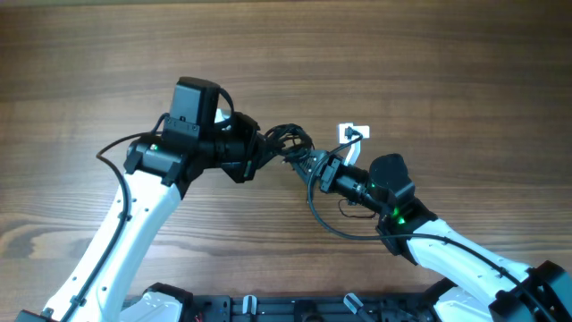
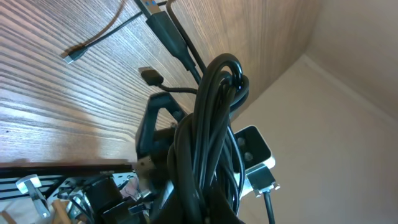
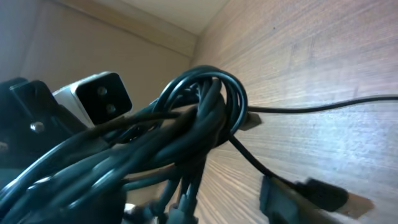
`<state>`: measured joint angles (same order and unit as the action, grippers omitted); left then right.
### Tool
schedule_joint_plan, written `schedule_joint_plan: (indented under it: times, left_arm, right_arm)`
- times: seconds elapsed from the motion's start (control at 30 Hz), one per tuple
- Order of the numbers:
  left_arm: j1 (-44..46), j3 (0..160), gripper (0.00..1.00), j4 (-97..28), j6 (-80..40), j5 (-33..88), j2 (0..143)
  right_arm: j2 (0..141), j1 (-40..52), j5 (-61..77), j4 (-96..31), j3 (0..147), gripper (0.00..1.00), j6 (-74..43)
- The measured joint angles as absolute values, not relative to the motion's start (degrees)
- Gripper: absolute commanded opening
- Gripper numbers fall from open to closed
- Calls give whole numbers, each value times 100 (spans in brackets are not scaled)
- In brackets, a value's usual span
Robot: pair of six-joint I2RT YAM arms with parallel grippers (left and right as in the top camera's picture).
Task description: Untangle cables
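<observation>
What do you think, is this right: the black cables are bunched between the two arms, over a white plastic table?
Not quite. The table is brown wood with a visible grain, not white plastic; the overhead view shows this. The rest holds: the black cables are bunched between the left arm and the right arm, over that table.

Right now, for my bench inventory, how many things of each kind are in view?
2 robot arms: left arm, right arm
1 bunch of black cables, its single cords too tangled to count
1 table
Total: 4
</observation>
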<state>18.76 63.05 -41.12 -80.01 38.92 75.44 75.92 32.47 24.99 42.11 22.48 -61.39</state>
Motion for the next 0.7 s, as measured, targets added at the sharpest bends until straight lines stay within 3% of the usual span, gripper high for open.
schedule_joint_plan:
  times: [0.07,0.13,0.33,0.7]
  left_arm:
    - [1887,6305,4,-4119,-8005,3916,7544]
    - [1903,6305,4,-4121,-7996,3957,7544]
    - [1868,6305,4,-4176,-7022,4025,7544]
    - [1669,6307,4,-5277,-2993,3929,7544]
  right_arm:
    - [7592,3247,2460,4206,2248,23,-6036]
    - [7592,3247,2401,4204,2248,15,-5896]
    - [7590,3159,2320,3833,2257,9,-5411]
    - [7590,2709,2685,3669,2259,6,-4786]
